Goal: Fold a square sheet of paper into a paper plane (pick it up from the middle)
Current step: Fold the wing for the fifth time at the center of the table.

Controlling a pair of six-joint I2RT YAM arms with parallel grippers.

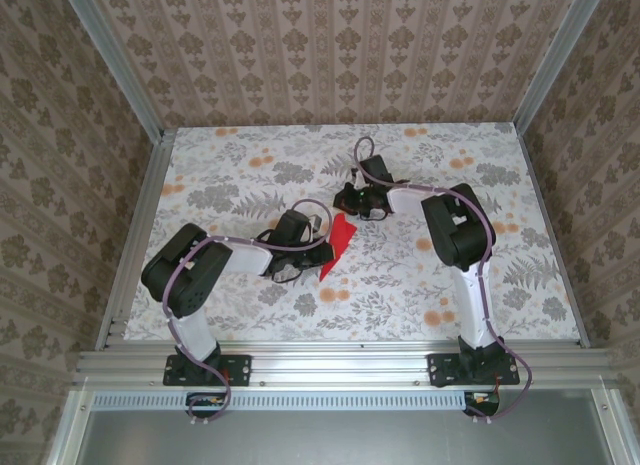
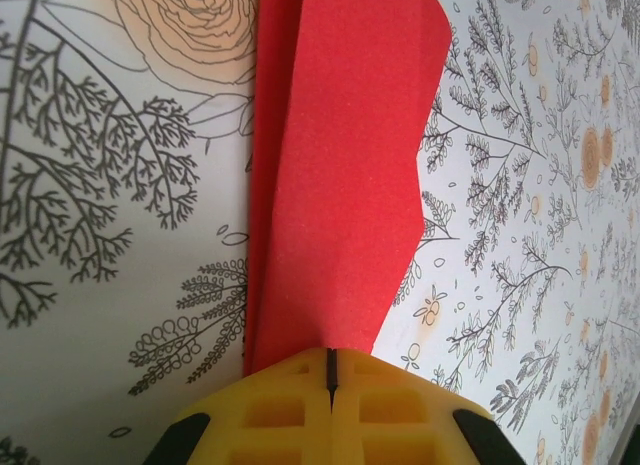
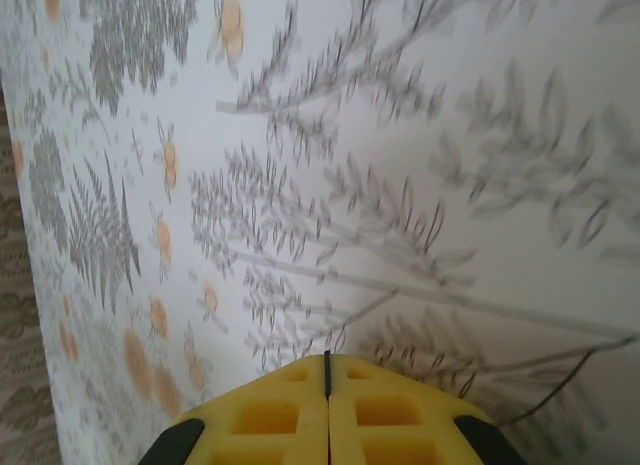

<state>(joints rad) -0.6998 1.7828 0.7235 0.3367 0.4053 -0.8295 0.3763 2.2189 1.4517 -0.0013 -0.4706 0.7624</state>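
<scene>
My left fingers (image 2: 322, 377) are pressed together on the near end of the folded red paper (image 2: 340, 185), which runs away from them toward 12 o'clock as a narrow layered strip with an angular notched edge on its 3 o'clock side. From above, the paper (image 1: 340, 243) sits near the middle of the flowered counter (image 1: 250, 165), at 3 o'clock of my left wrist. My right fingers (image 3: 322, 385) are closed together on nothing, low over bare counter, just past the paper's 12 o'clock end.
</scene>
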